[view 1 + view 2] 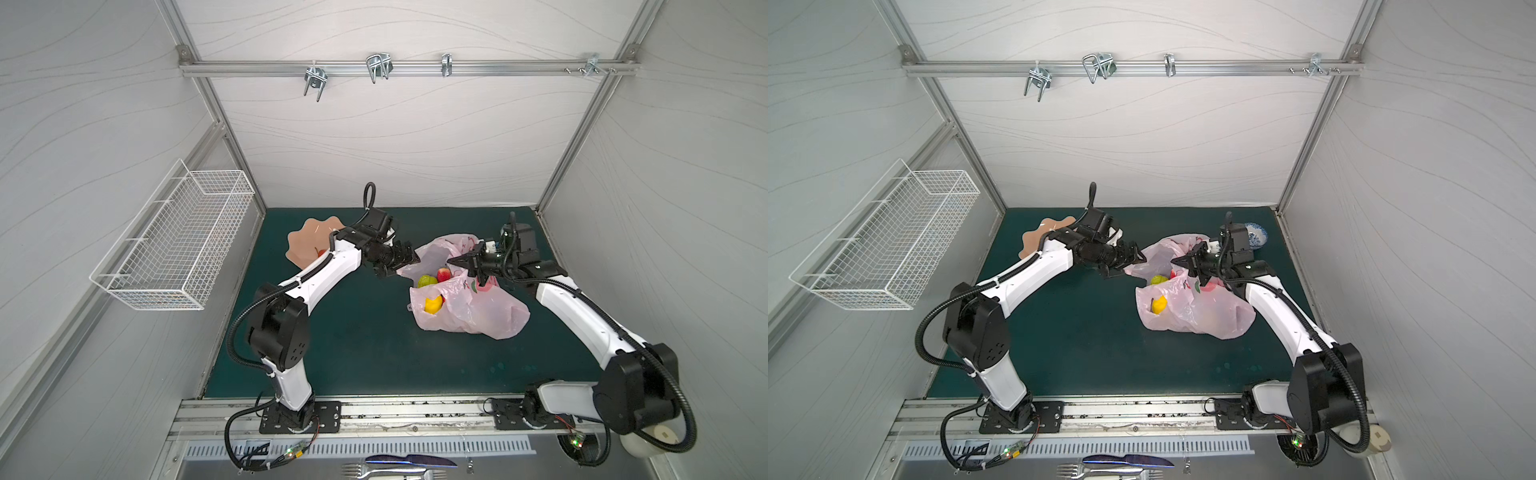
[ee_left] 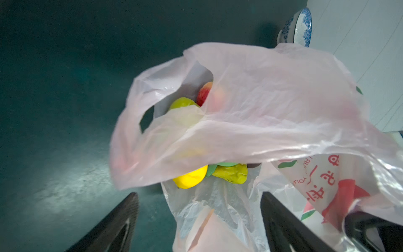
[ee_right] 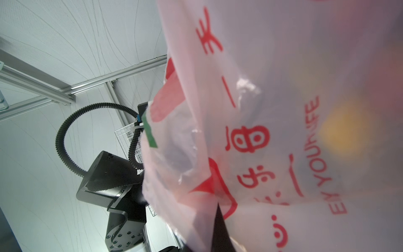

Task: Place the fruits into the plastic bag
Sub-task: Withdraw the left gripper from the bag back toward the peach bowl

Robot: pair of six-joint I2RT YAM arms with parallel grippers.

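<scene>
- The right gripper (image 1: 455,261) was clamped on the bag (image 1: 478,307), holding its rim up on the mat's (image 1: 353,332) right half.
- The left gripper (image 1: 400,262) stood wide at the bag's mouth, plastic between its spread fingers (image 2: 115,222).
- A lemon (image 1: 432,304), a pear (image 1: 427,281) and a red fruit (image 1: 444,274) lay inside the bag.
- The dish (image 1: 305,243) sat well apart, behind the left arm at the mat's far-left corner.

Thin crinkly transl. plastic bag (image 1: 486,311); fruits (image 1: 433,304) glossy, smooth.
</scene>
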